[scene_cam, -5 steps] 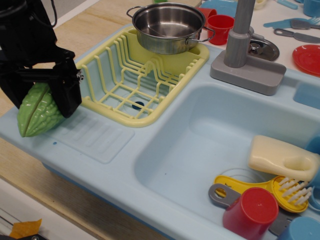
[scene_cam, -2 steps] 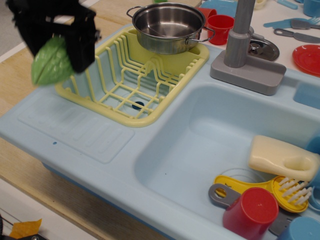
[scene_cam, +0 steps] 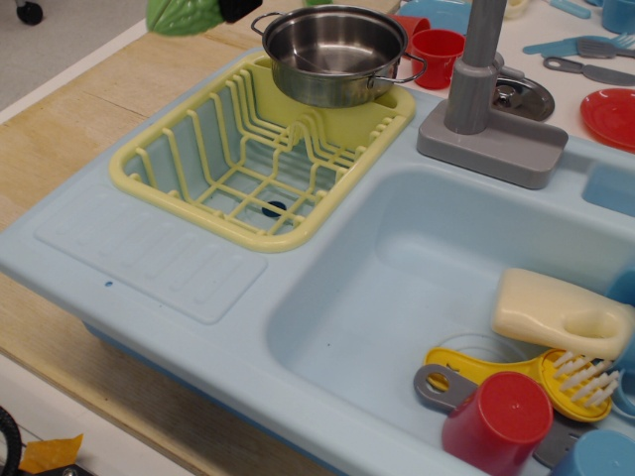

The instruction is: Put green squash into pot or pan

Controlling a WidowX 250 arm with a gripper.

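The green squash [scene_cam: 185,15] hangs in the air at the top edge of the view, left of the pot; only its lower end shows. A black piece of my gripper [scene_cam: 238,9] shows right beside it, and the rest of the gripper is cut off above the frame. The squash is off every surface, held in the gripper. The shiny steel pot [scene_cam: 333,52] stands empty at the far end of the yellow dish rack [scene_cam: 169,151], its near loop handle pointing right.
A grey faucet [scene_cam: 478,74] stands right of the pot, with red cups [scene_cam: 438,50] behind it. The blue sink basin [scene_cam: 397,288] holds a cream bottle [scene_cam: 561,314], a yellow brush [scene_cam: 556,372] and a red cup [scene_cam: 498,420]. A wooden counter [scene_cam: 69,129] lies to the left.
My gripper has lifted the squash from the drainboard at the left, up and toward the back right. It is now almost out of frame beside the pot.
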